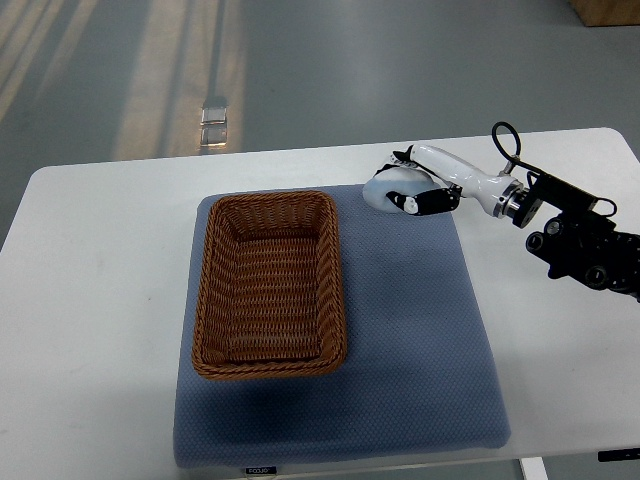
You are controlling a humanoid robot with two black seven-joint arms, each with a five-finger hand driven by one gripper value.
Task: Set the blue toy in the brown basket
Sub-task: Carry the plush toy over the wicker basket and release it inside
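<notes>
The brown wicker basket (pixel 268 285) sits on the left half of a blue-grey mat (pixel 420 330), and its inside shows nothing but weave. A pale blue-and-white toy shows in the fingers of my right hand. My right hand (pixel 403 188), white with black joints, lies low over the mat's far right corner, just right of the basket's far right corner. Its arm (pixel 560 225) comes in from the right edge. The hand hides only part of the toy. The left arm is out of view.
The mat lies on a white table (pixel 100 300) whose far edge runs just behind the hand. A black cable loop (pixel 505 140) sticks up from the right wrist. A small clear object (pixel 214 122) lies on the grey floor beyond the table.
</notes>
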